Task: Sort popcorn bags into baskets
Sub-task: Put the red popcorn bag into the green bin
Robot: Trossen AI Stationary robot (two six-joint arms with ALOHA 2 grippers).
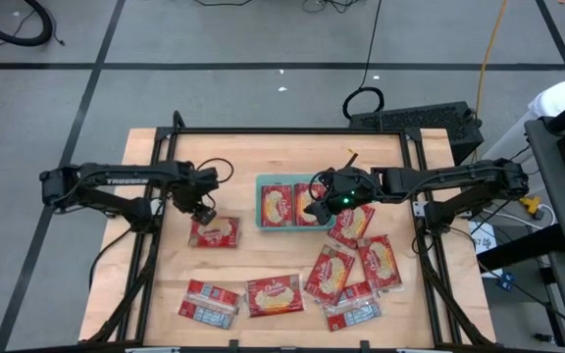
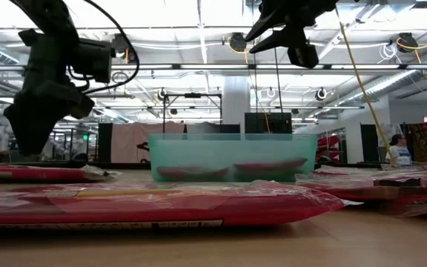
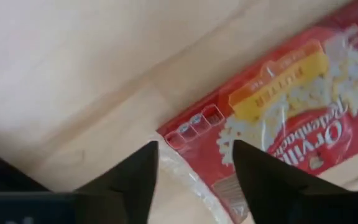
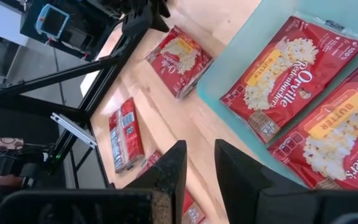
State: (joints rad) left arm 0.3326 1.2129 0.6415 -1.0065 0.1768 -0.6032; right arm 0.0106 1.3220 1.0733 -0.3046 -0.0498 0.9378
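A teal basket point(image 1: 260, 204) stands mid-table with two red popcorn bags point(image 4: 288, 68) lying flat in it, picture side up. Another popcorn bag point(image 1: 214, 232) lies flat on the wood left of the basket. My left gripper point(image 3: 194, 168) hangs open just above that bag's far left corner point(image 3: 185, 134), pointing down, its fingers on either side of the corner and clear of it. My right gripper point(image 4: 201, 168) hovers high over the basket's right end point(image 1: 336, 196), slanting down, its fingers a little apart with nothing between them.
Several more popcorn bags lie on the table's near half: two at the near left point(image 1: 209, 302) point(image 1: 275, 294) and an overlapping heap at the near right point(image 1: 356, 270). Bare wood shows at the far left and between the left bag and the basket.
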